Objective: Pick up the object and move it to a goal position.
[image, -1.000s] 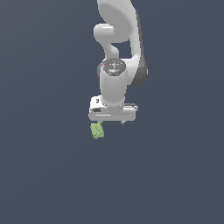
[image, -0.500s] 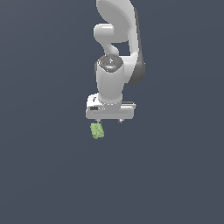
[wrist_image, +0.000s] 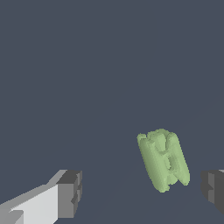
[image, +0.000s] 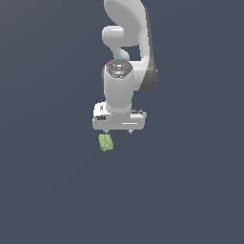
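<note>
The object [image: 106, 142] is a small light-green lumpy oblong item lying on the dark grey floor. In the exterior view it sits just below the left end of my white gripper [image: 118, 132]. In the wrist view the object [wrist_image: 164, 160] lies between the two dark fingertips, much closer to one fingertip [wrist_image: 213, 189] than to the other [wrist_image: 69, 193]. My gripper [wrist_image: 141, 192] is open wide and holds nothing. The fingers do not touch the object.
The flat dark grey floor [image: 190, 190] spreads all around. The white arm [image: 126, 43] rises behind the gripper in the exterior view.
The gripper has shifted slightly toward the exterior view's left and moved up a little in the picture. The object has not moved. The jaws stay open.
</note>
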You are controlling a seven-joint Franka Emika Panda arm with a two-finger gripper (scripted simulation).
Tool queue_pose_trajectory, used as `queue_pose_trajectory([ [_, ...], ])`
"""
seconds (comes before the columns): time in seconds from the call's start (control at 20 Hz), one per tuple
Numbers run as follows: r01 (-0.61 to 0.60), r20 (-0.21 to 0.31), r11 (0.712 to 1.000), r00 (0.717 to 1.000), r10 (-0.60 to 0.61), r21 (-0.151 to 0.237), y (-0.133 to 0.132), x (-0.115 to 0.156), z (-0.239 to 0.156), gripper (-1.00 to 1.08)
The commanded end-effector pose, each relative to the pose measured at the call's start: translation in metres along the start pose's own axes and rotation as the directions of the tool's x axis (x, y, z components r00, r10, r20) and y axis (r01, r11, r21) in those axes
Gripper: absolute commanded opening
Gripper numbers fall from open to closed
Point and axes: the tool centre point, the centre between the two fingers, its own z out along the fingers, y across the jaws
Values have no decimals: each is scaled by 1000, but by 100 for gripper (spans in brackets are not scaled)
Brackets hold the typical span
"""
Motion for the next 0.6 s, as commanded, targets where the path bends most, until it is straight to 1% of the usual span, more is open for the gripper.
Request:
queue_pose_trajectory([
  [0.0,11,1,1000,1000,-11,1,3,-1,3,100],
  [0.25,55,6,999,998,-55,3,13,-4,12,100],
  [0.55,137,13,991,991,-137,11,31,-11,30,100],
])
